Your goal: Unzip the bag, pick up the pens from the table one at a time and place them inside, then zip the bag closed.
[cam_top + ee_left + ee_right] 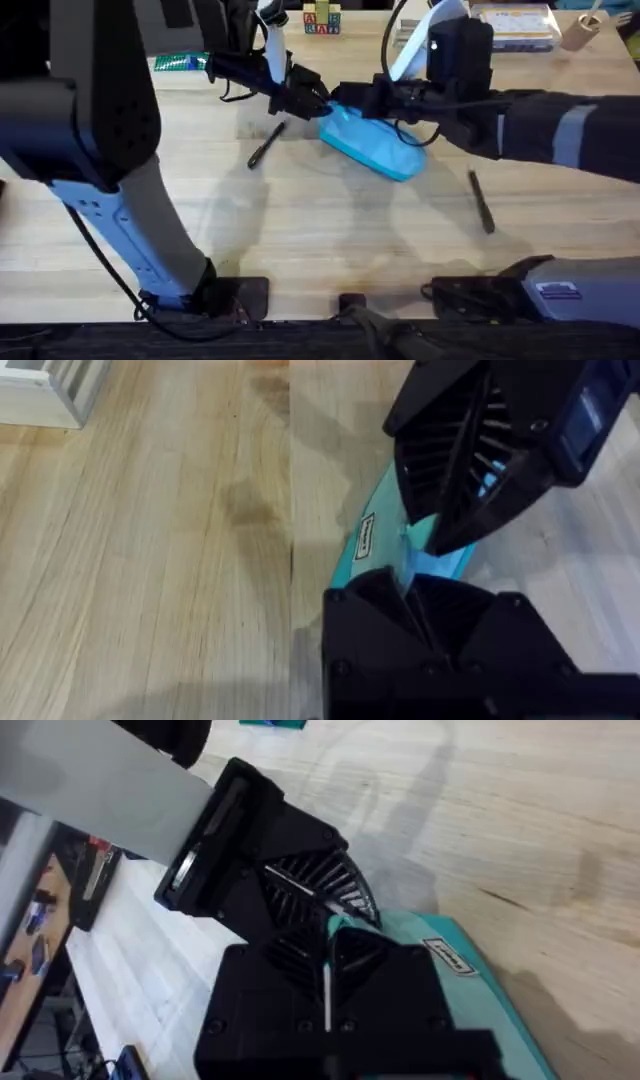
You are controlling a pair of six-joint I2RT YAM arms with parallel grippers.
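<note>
Left end effector (312, 103) pinched on the bag (375, 145) at its far-left end, right end effector (362, 100) clamped beside it (likely bracing fabric against the zipper pull). 2 pens (267, 144) on the worktop (330, 230), 1 each side.

Blue bag (375, 147) mid-table (300, 230), two pens (267, 144) flanking

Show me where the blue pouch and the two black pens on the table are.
blue pouch (375, 145), overhead view, middle of its body.
left pen (266, 144), overhead view, middle of its shaft.
right pen (481, 201), overhead view, middle of its shaft.
</note>
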